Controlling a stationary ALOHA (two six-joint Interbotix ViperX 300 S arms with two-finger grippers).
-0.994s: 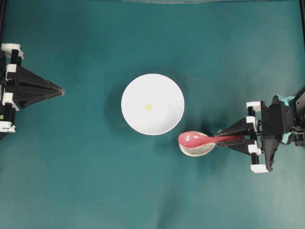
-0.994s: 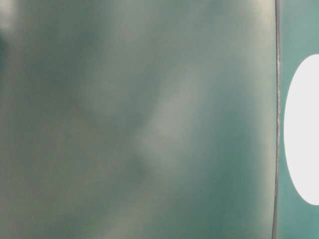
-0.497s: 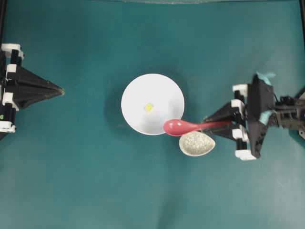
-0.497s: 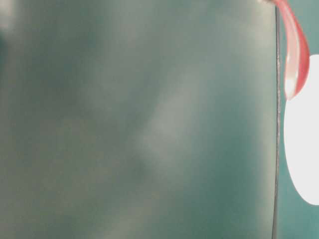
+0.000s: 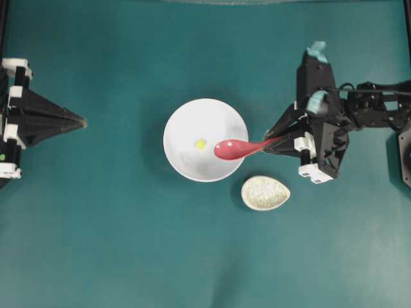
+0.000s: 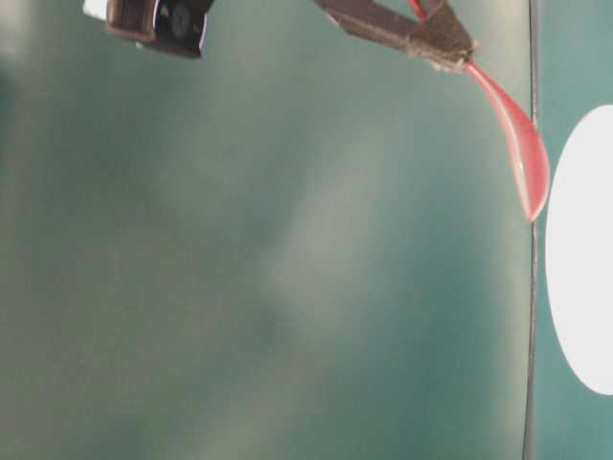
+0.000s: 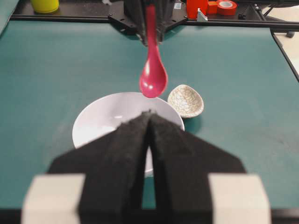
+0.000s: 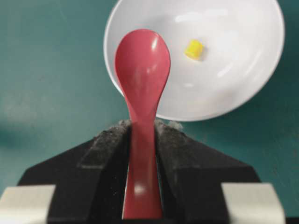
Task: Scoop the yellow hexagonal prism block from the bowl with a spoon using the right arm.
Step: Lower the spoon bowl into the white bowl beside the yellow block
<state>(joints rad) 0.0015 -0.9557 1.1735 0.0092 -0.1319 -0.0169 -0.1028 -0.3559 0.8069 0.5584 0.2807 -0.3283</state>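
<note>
The right arm's fingers (image 8: 142, 140) pinch the shiny pink-red spoon (image 8: 142, 70); beyond them, a tiny yellow block (image 8: 194, 49) sits in the white bowl (image 8: 243, 93). The left fingers (image 7: 149, 126) are closed, holding nothing.

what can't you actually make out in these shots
- Yellow block: hidden in the left wrist view behind the left gripper; its facets are too small to tell in the overhead view.
- Bowl: cut off by the right edge of the table-level view, overexposed and blurred.
- Spoon handle end: hidden in the right gripper.
- Spoon's height above the bowl: cannot tell.
</note>
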